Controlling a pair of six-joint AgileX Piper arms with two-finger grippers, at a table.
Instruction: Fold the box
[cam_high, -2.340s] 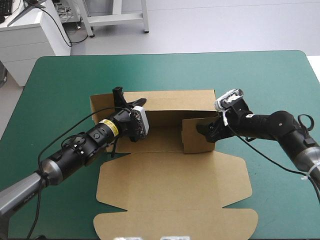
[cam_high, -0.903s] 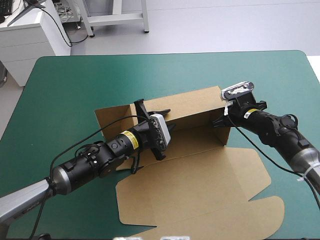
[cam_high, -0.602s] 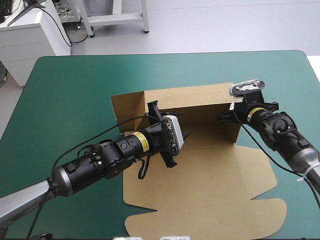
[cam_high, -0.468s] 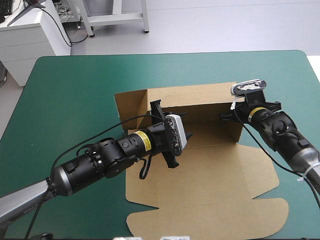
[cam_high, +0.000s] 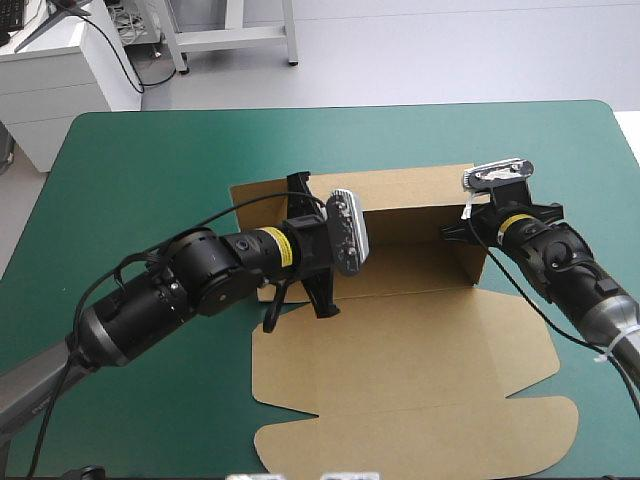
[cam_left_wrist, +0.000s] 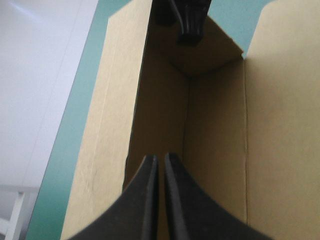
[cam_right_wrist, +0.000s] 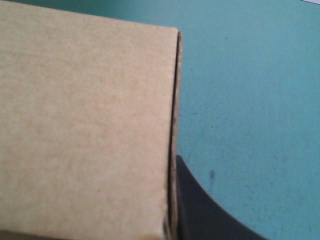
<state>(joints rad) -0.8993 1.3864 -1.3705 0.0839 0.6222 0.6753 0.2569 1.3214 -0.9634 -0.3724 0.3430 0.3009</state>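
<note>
box (cam_high: 400, 340) | right tool (cam_high: 452, 232) clamps its end wall, one finger hidden | left tool (cam_left_wrist: 160, 158) pressed together

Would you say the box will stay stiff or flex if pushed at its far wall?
Probably flexes: the box is one thin creased sheet. Likely light, so it may slide unless the right gripper pinching its end wall anchors it.

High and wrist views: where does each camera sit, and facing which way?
High view: above-behind the robot, looking down at the teal-green table cover; both arms show.
Left wrist view: above the shut left gripper, looking along the brown cardboard box.
Right wrist view: above the right gripper, facing the box's end wall.
Shared: all show the box.
</note>
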